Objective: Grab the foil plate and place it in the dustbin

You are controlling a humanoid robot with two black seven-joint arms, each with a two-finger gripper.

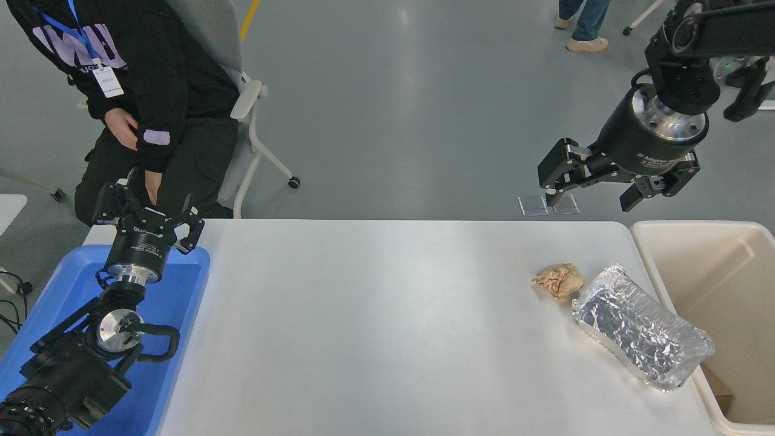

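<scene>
While the foil plate (642, 327) lies ungrasped on the counter (375, 327) at four o'clock beside the dustbin (714, 272), the right gripper (596, 188) hovers above with jaws spread, nothing done.

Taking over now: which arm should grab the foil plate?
Right. The right gripper hangs open above the table's far right, near the foil plate and dustbin. The left gripper is parked over the blue tray.

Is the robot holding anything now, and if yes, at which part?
Nothing is held. The right gripper hangs open above the table, and the foil plate lies untouched beside the dustbin.
</scene>
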